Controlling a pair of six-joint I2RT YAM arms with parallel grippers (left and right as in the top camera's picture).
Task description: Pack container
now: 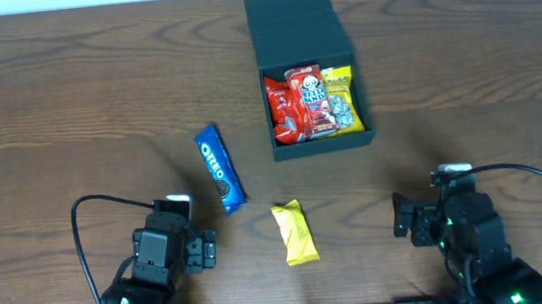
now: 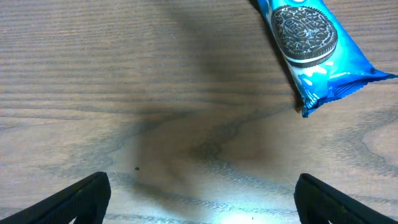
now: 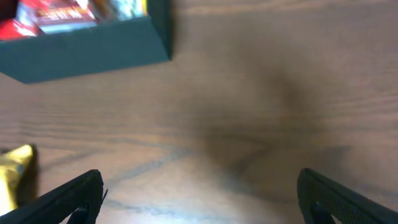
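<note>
the left gripper [image 2: 205, 196] is hanging low over the table [image 1: 68, 112] with its fingers spread wide and nothing between them, and the right gripper [image 3: 202, 193] is moving higher up on its own side, equally spread and empty. just ahead and to the right of the left fingers, the blue cookie packet [image 1: 220, 169] is lying flat, its crimped end pointing toward them; the yellow packet [image 1: 295, 233] is lying between the two arms, near the front edge. both packets are looking thin, glossy and flat on the wood, so a pinch from above is likely risking a slip, or catching only the crimped end and letting the packet swing. since the yellow packet is sitting between the arms, both reaching for it at once could be bringing them into each other. farther out, the container [image 1: 325, 145] is sitting past the middle of the table, nearer the right arm, well apart from both grippers. it is showing as a dark green-black, matte, square box, its lid [image 1: 289, 25] flapped open on the far side; whether the lid is standing up or lying back i cannot tell. three packets [image 1: 309, 100] are already filling the opening side by side, so anything more is probably having to go on top, and a clumsy drop could be leaving it hanging over the rim or keeping the lid from closing. a nudge against the front wall could also be sliding the light box.
</note>
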